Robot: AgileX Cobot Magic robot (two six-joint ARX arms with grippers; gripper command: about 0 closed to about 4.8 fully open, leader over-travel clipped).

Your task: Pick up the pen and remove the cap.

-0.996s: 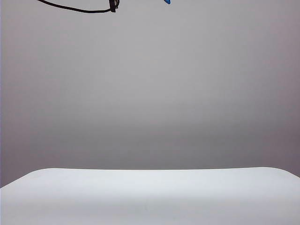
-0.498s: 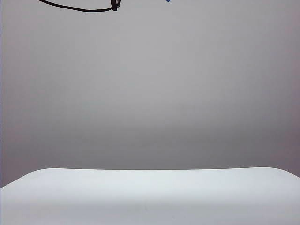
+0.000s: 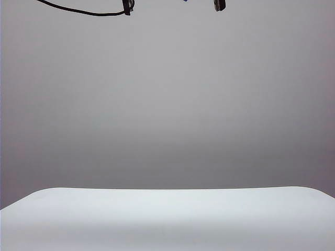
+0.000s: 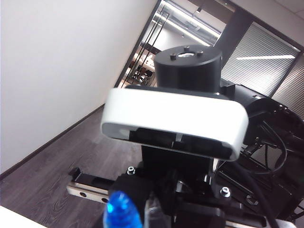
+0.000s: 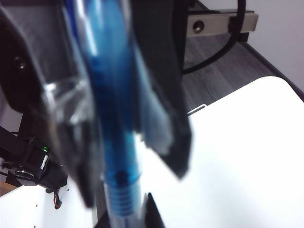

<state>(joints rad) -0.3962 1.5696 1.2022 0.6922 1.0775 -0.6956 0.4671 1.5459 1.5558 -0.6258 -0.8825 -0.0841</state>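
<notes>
The pen [image 5: 111,118] is held high above the table [image 3: 167,219]. In the right wrist view its blue barrel runs out from between the dark fingers [image 5: 159,71] of my left gripper, which is shut on it. My right gripper [image 5: 127,210] has its two black fingertips pressed against the cap [image 5: 124,199], whose clear tube shows a ribbed blue section inside. In the left wrist view only a blue rounded end of the pen [image 4: 122,213] shows. The exterior view catches just the tips of the left gripper [image 3: 126,6] and right gripper [image 3: 220,5] at its top edge.
The white table is far below both grippers. A black cable [image 3: 78,10] trails from the left gripper. The left wrist view is filled by the right arm's white camera housing [image 4: 175,118] facing it at close range.
The right gripper's tip has come into the exterior view at the top edge, close to the pen's blue end. The left gripper has stayed where it was.
</notes>
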